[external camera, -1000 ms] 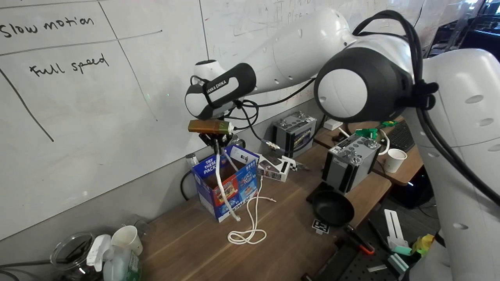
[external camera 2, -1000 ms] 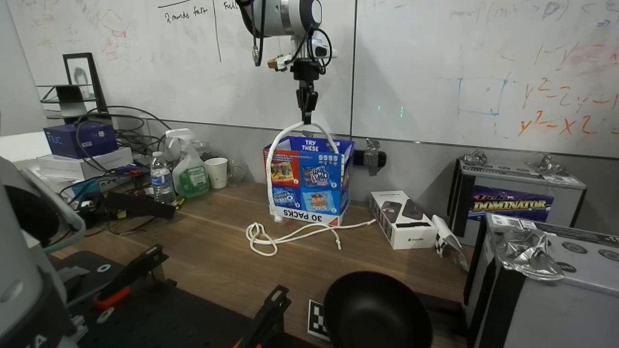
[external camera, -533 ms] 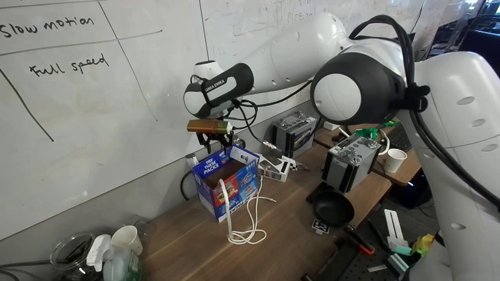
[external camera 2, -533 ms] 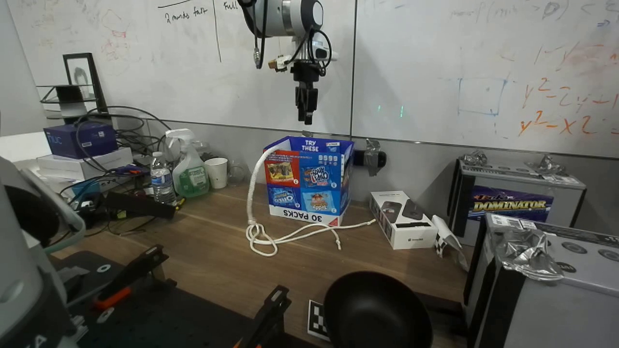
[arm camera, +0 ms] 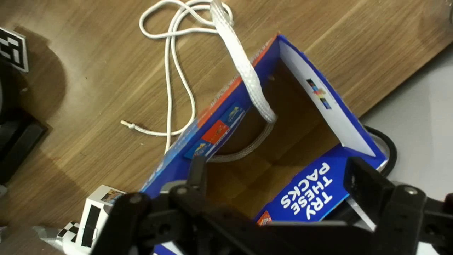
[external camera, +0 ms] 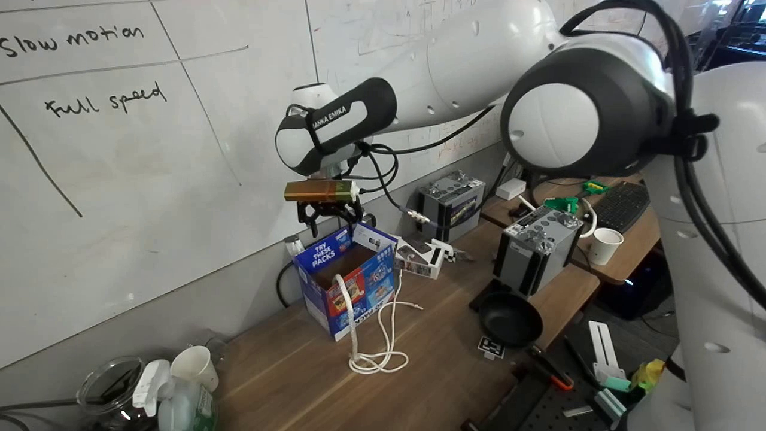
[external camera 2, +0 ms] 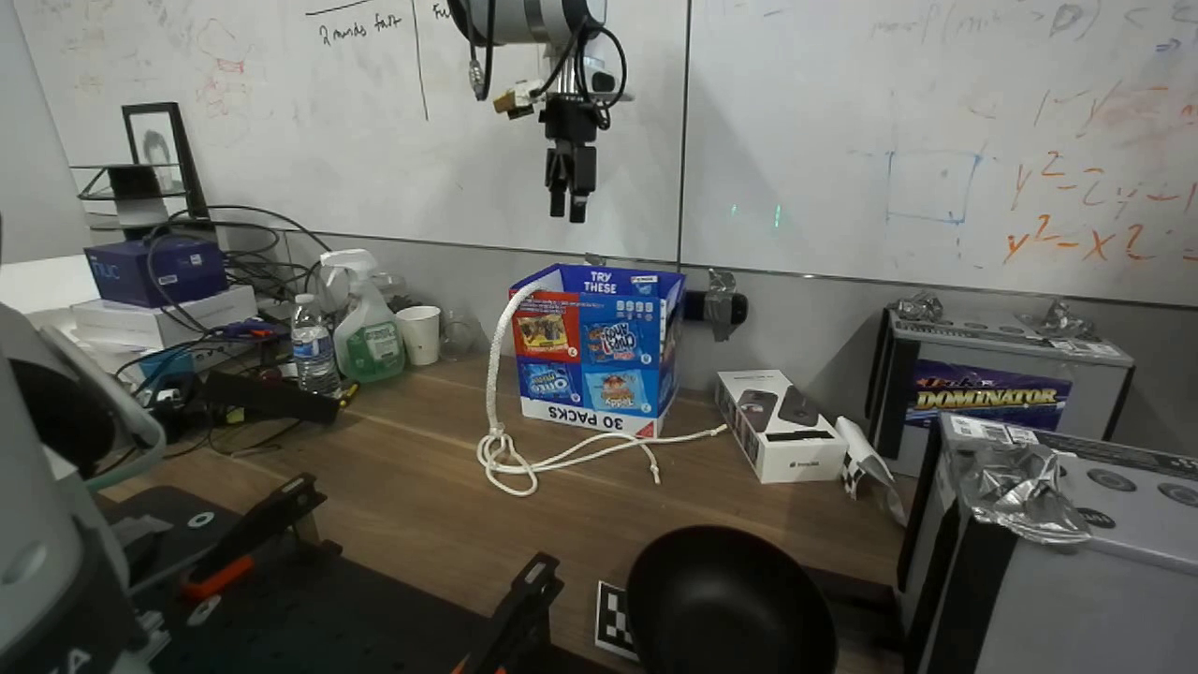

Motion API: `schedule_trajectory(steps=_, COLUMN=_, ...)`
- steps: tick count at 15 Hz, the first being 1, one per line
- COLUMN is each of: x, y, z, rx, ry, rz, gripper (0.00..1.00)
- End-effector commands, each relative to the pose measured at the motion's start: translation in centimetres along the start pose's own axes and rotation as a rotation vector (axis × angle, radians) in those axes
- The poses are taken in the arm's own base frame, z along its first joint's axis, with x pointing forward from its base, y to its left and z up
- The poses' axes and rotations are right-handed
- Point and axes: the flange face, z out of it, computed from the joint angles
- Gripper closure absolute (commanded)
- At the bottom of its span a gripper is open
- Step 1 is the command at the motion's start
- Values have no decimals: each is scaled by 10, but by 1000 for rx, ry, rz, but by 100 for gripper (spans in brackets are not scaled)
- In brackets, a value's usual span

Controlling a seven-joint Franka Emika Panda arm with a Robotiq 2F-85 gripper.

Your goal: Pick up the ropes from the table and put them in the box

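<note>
- "TRY THESE PACKS", shouts the box, "30 PACKS" too!
- "DOMINATOR" blazes across the battery!
- Whiteboard calls "Slow motion", "Full speed"!
- "EMIKA" on the arm!

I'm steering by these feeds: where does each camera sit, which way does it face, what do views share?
An exterior view: high near the arm, looking down at the blue box; the arm and gripper show.
An exterior view: across the table from the whiteboard, facing it; the wrist and gripper show.
Wrist view: on the wrist, looking down into the blue box; spread fingers show.
Both exterior views share the blue box, thin rope, thick rope.
</note>
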Motion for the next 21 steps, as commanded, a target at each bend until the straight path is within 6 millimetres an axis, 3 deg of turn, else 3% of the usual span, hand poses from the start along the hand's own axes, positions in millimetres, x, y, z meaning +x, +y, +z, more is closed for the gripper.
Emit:
schedule_trajectory(steps=1, x=-55, y=29, z=-25, rx=11, ry=-8, rz=-95, gripper=0)
schedule_trajectory(steps=4, x=-92, y=44, z=-20, rx=-4, ry=14, rz=-212, gripper=0)
schedule_trajectory(steps=10, x=-133, y=52, z=31, rx=36, ry=51, rz=-393, gripper=0)
schedule_trajectory(steps=15, x=-137, y=51, z=71, rx=77, ry=101, rz=-509, gripper=0)
schedule_trajectory(steps=21, x=-119, y=41, z=104, rx=104, ry=117, rz=-553, gripper=0)
